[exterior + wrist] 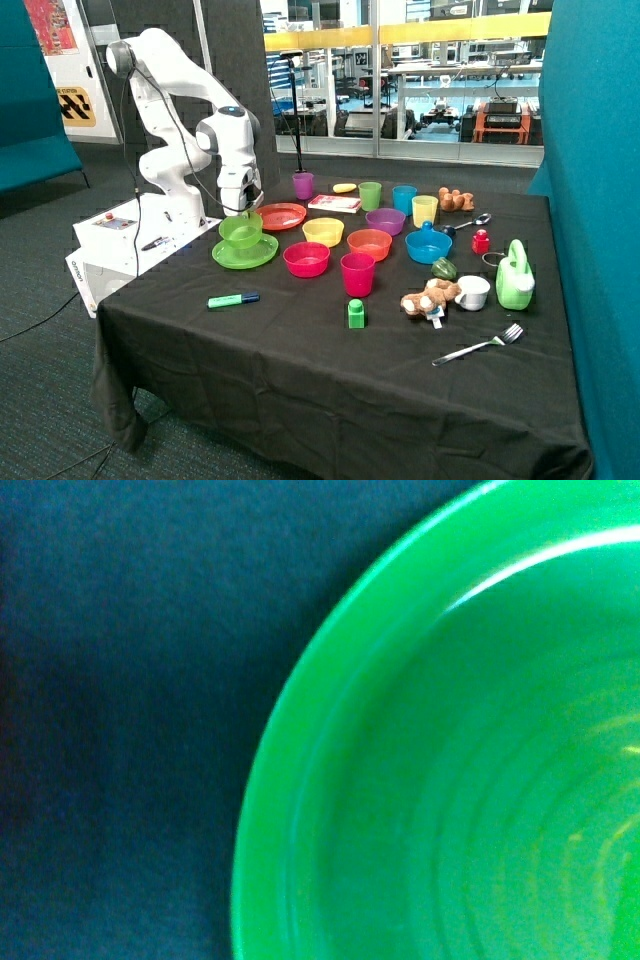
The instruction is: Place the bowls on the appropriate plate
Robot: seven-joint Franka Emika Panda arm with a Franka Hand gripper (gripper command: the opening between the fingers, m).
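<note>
The lime green bowl (240,231) is held upright above the lime green plate (245,255) near the table edge closest to the robot base. My gripper (242,211) is closed on the bowl's far rim, holding it. The orange-red bowl (370,243) sits on the black cloth in the middle of the table. The orange-red plate (281,216) lies bare just behind the green plate. The wrist view is filled by curved, shiny green plastic (450,780) beside black cloth (110,730); I cannot tell whether it is the bowl or the plate.
Pink (306,259), yellow (323,231), purple (385,221) and blue (428,244) bowls surround the orange-red one. A pink cup (357,273), green marker (233,299), green block (356,314), teddy (430,296), fork (480,346) and watering can (516,277) lie toward the front. Several cups stand at the back.
</note>
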